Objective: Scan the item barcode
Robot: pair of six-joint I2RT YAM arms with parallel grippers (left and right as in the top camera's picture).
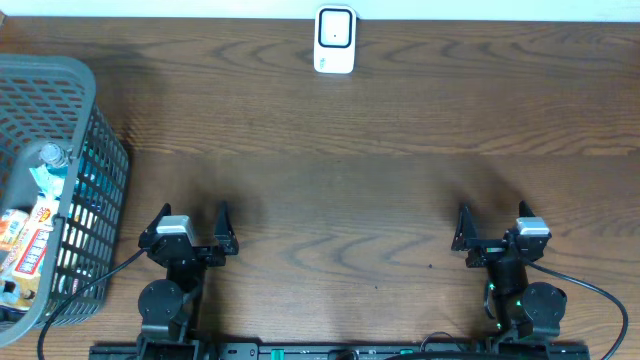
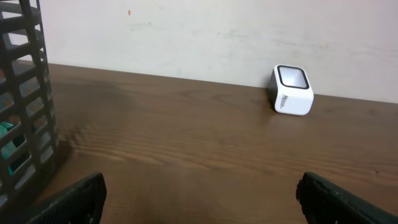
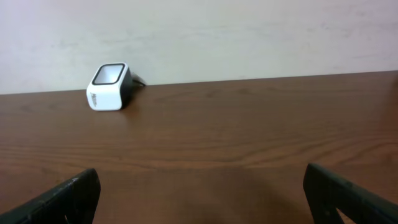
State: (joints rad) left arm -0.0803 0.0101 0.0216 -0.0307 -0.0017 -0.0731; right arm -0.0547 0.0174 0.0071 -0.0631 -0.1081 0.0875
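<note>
The white barcode scanner [image 1: 334, 40] with a dark window stands at the table's far edge, in the middle; it also shows in the left wrist view [image 2: 292, 91] and the right wrist view [image 3: 109, 86]. Several items lie in the grey mesh basket [image 1: 100, 170] at the left: a colourful packet [image 1: 30, 240] and a bottle top [image 1: 52, 155] show. My left gripper [image 1: 192, 222] [image 2: 201, 199] hangs open and empty near the front edge, just right of the basket. My right gripper [image 1: 493, 225] [image 3: 202, 196] is open and empty at the front right.
The basket's dark wall [image 2: 25, 93] fills the left edge of the left wrist view. A pale wall runs behind the table's far edge. Cables trail from both arm bases at the front edge.
</note>
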